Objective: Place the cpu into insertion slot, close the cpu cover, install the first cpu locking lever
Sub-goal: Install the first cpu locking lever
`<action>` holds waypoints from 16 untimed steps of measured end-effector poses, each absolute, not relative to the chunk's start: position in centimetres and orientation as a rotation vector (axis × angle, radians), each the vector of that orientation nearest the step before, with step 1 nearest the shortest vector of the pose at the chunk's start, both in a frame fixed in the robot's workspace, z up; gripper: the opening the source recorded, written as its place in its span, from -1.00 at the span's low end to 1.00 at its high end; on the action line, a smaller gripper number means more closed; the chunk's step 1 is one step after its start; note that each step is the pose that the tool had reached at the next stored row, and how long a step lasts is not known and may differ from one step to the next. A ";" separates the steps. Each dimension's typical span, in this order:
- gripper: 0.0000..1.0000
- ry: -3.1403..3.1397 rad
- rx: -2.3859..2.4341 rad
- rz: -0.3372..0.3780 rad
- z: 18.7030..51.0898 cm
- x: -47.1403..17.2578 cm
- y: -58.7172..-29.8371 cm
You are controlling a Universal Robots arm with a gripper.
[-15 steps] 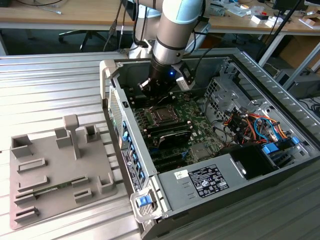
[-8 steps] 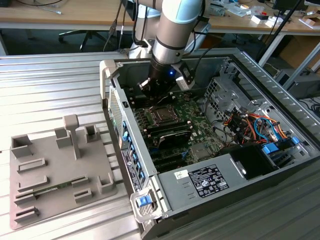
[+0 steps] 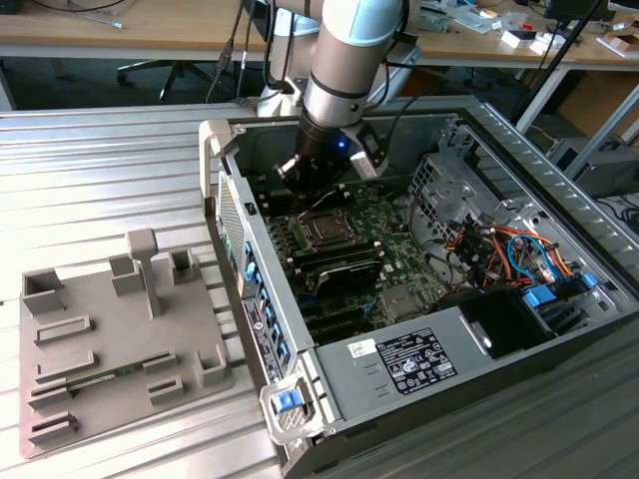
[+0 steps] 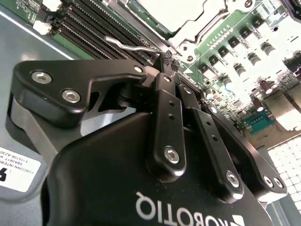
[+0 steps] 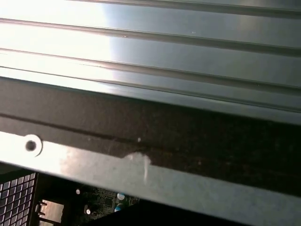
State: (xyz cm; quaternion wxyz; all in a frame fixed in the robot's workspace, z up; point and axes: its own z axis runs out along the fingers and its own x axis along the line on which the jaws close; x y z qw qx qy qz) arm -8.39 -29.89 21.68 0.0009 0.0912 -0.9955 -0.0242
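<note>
In the exterior view my gripper (image 3: 314, 192) hangs inside the open computer case, just behind the insertion slot (image 3: 324, 231) on the green motherboard. In the second wrist view the black fingers are shut, and the gripper (image 4: 169, 59) has its tips against a thin wire locking lever (image 4: 129, 45) beside the socket. The silvery cpu cover (image 4: 200, 29) lies flat over the socket, and the bright metal top of the cpu (image 4: 164, 7) shows through its cut-out. I cannot tell whether the wire is pinched between the tips.
Black memory slots (image 4: 89, 23) run next to the lever. The case wall (image 5: 155, 136) stands close to the wrist. A drive cage with coloured cables (image 3: 504, 249) and a power supply (image 3: 409, 361) fill the case's near end. A grey fixture plate (image 3: 110, 334) lies on the ribbed table.
</note>
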 end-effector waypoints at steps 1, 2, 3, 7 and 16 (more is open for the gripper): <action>-0.79 -3.125 0.298 -0.076 21.7 -8.3 -29.9; -0.79 -3.122 0.316 -0.076 21.7 -8.1 -29.9; -0.79 -3.120 0.327 -0.076 21.7 -7.8 -29.9; -0.79 -3.114 0.338 -0.077 21.7 -6.8 -29.9; -0.79 -3.106 0.339 -0.078 21.6 -5.1 -30.0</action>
